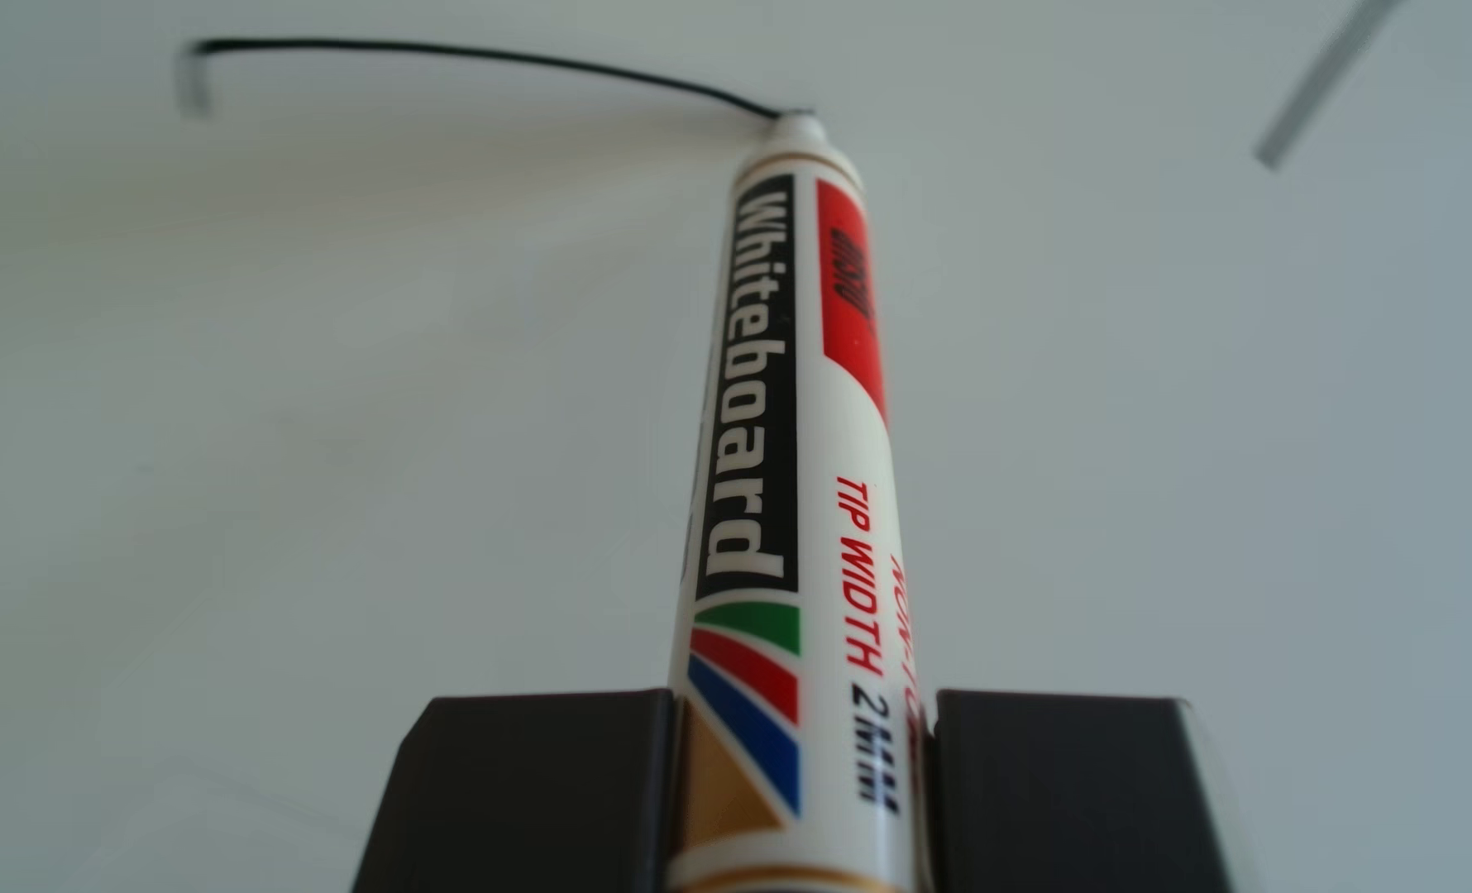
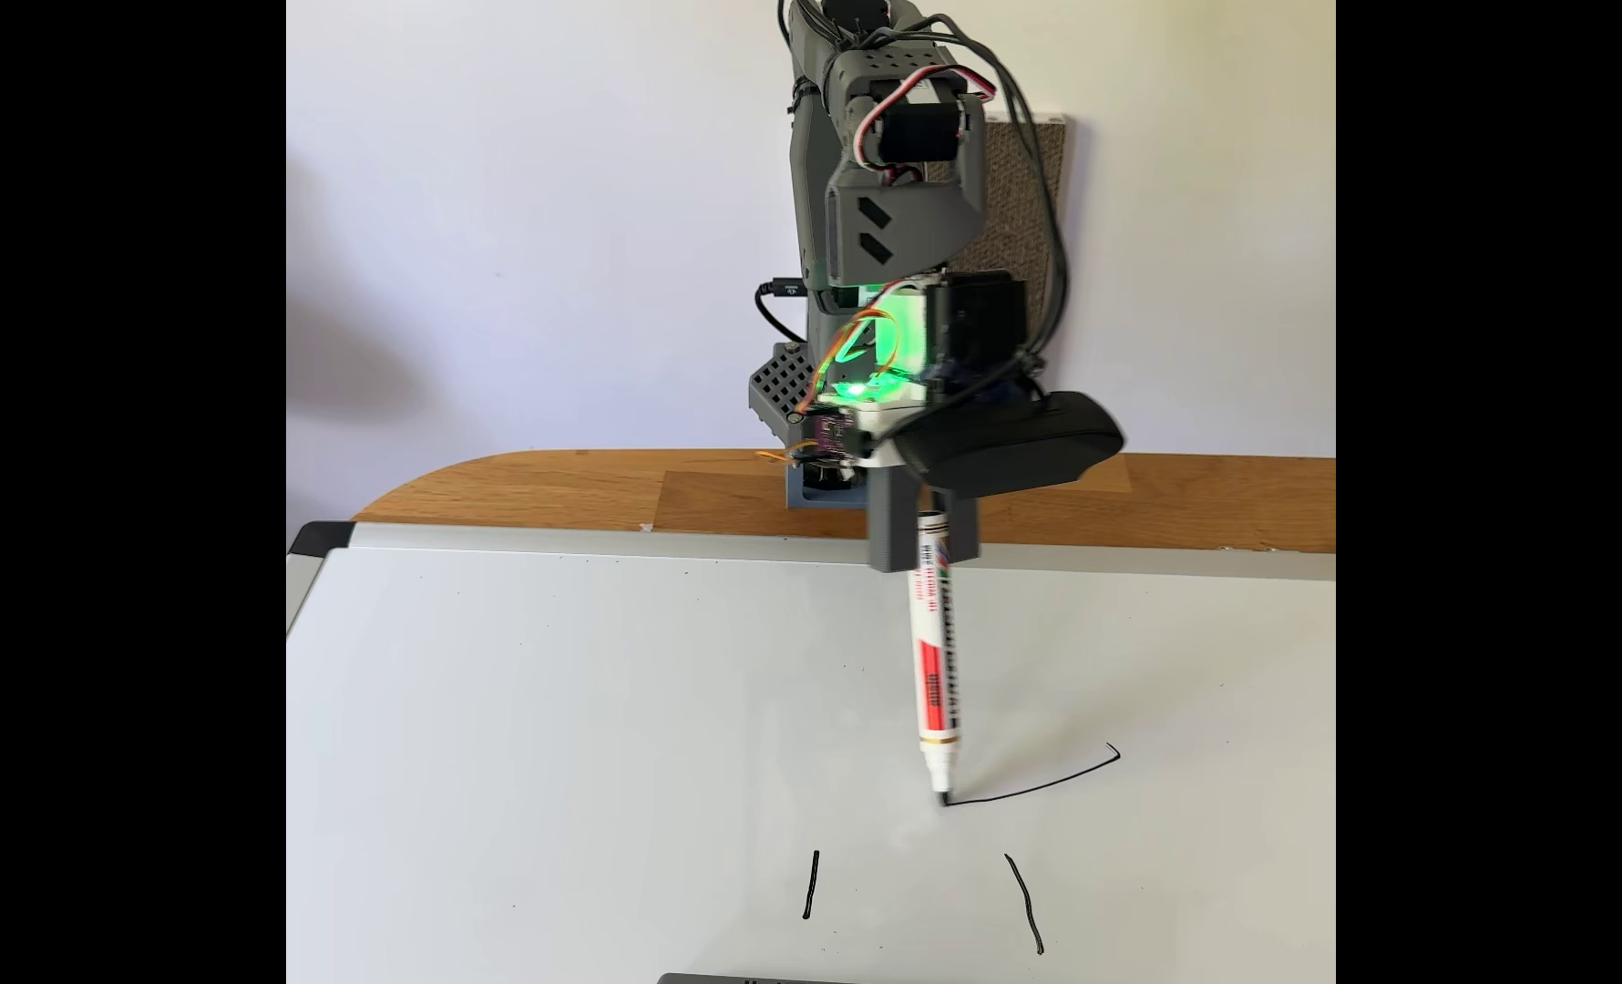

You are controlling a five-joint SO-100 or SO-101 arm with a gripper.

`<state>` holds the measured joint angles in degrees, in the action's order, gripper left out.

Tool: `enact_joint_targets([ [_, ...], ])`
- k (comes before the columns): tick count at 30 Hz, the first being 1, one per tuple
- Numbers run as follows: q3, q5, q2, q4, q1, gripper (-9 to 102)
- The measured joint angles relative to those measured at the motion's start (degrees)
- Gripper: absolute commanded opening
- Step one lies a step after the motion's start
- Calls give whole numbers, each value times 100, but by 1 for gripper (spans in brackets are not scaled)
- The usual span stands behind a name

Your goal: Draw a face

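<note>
White wall behind, a wooden surface (image 2: pixel 523 492) at its foot, and lying across it the whiteboard (image 2: pixel 599 738) where all the action is. The hand (image 2: pixel 926 553) is clamped on the whiteboard marker (image 2: pixel 935 681), dark jaws squeezing the barrel on both sides, plain as day in the other view (image 1: pixel 801 773). The marker leans slightly, nib down and touching the board at the end of a curved line (image 2: pixel 1034 783) — that looks like the mouth, and it's only half drawn. Nearer the camera in the fixed view sit two short strokes, the left one (image 2: pixel 811 885) and the right one (image 2: pixel 1025 904), presumably the eyes.

So here's the job as I read it: carry that curve on toward the left of the fixed view and bring it up to mirror the hooked end at the right. Keep pressure light and even; too much and the nib drags or the marker slips in the grip, too little and the line breaks. Sweep smoothly, hold the tilt constant, and lift cleanly once the curve balances under the left stroke.
</note>
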<state>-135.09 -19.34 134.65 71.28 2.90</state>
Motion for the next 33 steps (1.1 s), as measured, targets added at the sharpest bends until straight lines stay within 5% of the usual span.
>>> enact_joint_targets([
  [17, 0, -123, 105, 255, -2373, -1],
  [33, 141, -369, 97, 308, -2733, -1],
])
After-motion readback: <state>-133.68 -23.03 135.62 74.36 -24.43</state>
